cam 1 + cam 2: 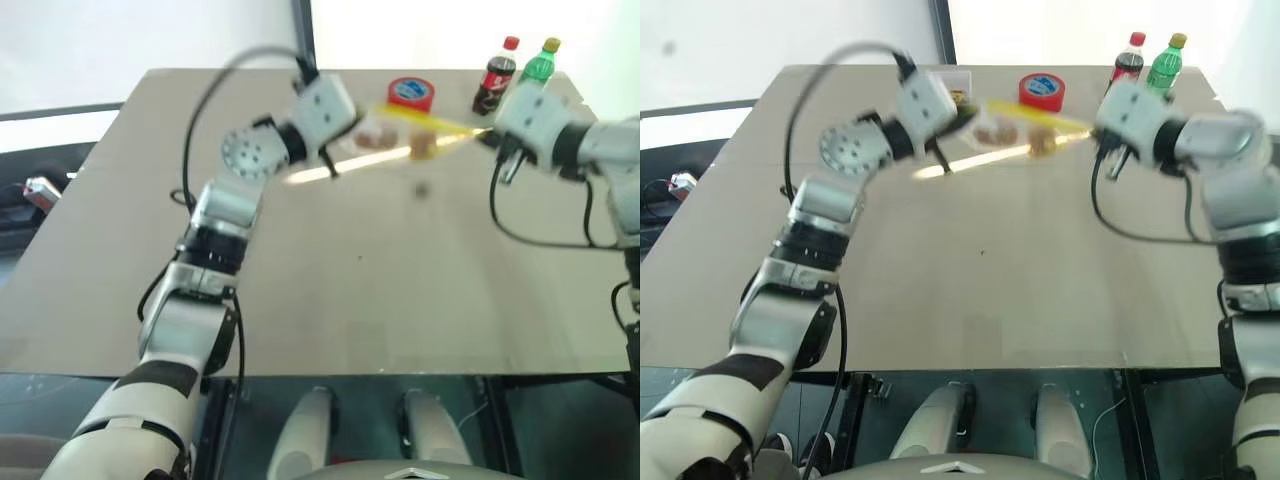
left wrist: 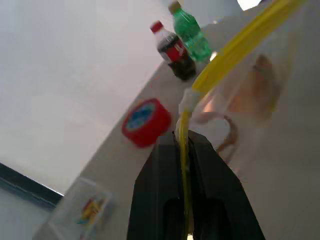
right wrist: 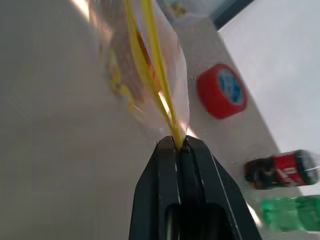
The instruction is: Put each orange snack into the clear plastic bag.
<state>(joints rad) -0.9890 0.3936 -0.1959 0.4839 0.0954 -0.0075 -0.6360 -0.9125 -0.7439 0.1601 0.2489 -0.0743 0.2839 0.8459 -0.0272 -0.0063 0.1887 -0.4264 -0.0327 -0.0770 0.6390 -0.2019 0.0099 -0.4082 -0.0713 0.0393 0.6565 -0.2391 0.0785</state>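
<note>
I'm pinching the clear plastic bag by its yellow seal strip, both jaws clamped tight. It's looking floppy and slick with the orange snacks sagging inside, so I'm gripping the stiffer strip.

Bright daylight poured in from behind the table, washing the far wall out white. Glare streaked the tabletop just in front of the bag, itself smeared with motion blur. Both bottles beyond the bag were soft and out of focus in the right wrist view. Under the table's near edge, everything sat dim.
</note>
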